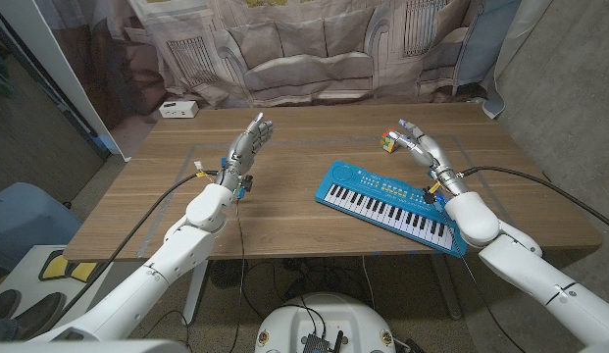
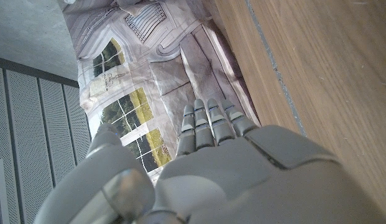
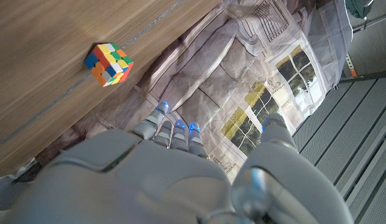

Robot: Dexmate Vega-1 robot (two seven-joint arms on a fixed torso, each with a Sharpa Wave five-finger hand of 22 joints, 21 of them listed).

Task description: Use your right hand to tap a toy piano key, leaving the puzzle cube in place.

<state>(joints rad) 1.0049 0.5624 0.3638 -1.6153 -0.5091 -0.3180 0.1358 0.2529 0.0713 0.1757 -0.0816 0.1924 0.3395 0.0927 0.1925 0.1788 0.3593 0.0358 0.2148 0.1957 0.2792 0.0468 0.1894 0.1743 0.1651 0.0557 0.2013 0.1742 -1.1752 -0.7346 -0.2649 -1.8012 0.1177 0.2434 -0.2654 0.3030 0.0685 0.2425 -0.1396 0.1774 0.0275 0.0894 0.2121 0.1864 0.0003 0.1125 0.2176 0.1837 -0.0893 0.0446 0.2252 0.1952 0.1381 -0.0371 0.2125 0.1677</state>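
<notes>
**Right robot hand: lowering onto a key**

The right robot hand (image 1: 422,150) hangs empty, fingers spread, over the far end of the toy piano (image 1: 387,206). Draw it nearer and down so one fingertip meets a white key; avoid sweeping outward. The piano is blue, lying slantwise on the counter (image 1: 284,221). The multicoloured puzzle cube (image 1: 388,145) sits just beyond the fingertips.

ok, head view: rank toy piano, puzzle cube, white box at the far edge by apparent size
1. toy piano, clearly largest.
2. white box.
3. puzzle cube, smallest and partly behind the right hand; the box is farther off, so it looks smaller than it is.
</notes>
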